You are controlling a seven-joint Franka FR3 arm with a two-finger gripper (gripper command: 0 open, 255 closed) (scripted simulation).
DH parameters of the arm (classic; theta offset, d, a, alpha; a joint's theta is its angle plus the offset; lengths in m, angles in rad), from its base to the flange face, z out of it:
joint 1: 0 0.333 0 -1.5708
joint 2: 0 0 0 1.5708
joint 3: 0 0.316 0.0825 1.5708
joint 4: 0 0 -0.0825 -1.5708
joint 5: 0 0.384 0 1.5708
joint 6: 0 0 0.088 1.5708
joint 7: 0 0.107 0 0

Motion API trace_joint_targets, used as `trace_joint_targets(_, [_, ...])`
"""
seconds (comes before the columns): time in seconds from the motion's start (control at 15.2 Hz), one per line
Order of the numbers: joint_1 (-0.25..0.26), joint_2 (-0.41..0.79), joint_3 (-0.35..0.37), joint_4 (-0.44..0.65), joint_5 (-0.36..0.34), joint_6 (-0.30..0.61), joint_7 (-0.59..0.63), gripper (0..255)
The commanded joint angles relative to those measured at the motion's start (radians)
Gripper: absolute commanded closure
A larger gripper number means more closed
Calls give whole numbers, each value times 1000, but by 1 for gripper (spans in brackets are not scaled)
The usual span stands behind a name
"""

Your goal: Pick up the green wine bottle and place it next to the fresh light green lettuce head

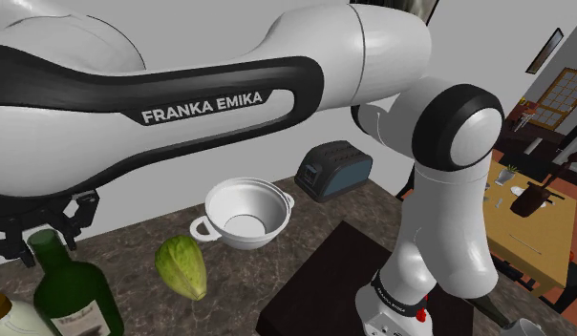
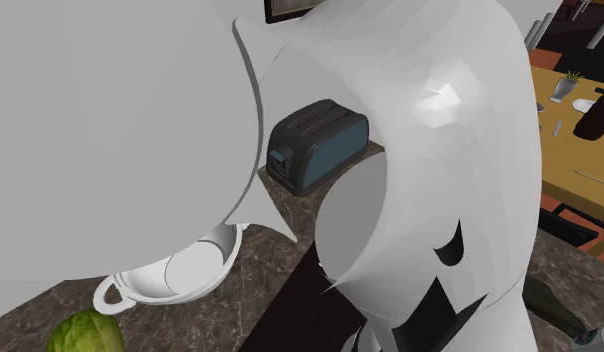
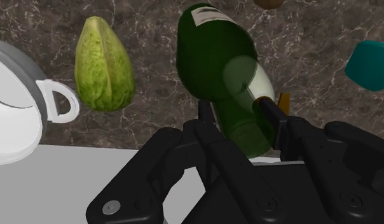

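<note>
The green wine bottle [image 1: 72, 291] stands on the dark marble counter at the shoulder view's lower left, pale label facing out. My gripper [image 1: 43, 229] hangs right over its top. In the wrist view the bottle [image 3: 213, 57] runs away from the hand, and my gripper [image 3: 238, 114] has a black finger pressed on each side of its neck, shut on it. The light green lettuce head [image 1: 181, 267] lies a short way to the bottle's right, apart from it; it also appears in the wrist view [image 3: 105, 63] and the second exterior view [image 2: 85, 333].
A white two-handled bowl [image 1: 244, 215] sits behind the lettuce. A dark toaster [image 1: 332, 169] stands farther back. A pale bottle [image 1: 10, 315] stands close at the wine bottle's left. A teal object [image 3: 374, 63] lies beyond it. The black stand [image 1: 325, 286] is at lower right.
</note>
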State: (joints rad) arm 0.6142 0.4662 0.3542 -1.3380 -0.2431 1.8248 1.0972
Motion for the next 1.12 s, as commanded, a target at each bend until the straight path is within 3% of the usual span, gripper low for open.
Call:
trace_joint_targets(0.0, [-3, -2, -1, -29, -1, 28, 3, 255])
trace_joint_targets(1.06, [-9, 40, -14, -182, -27, 219, 34, 255])
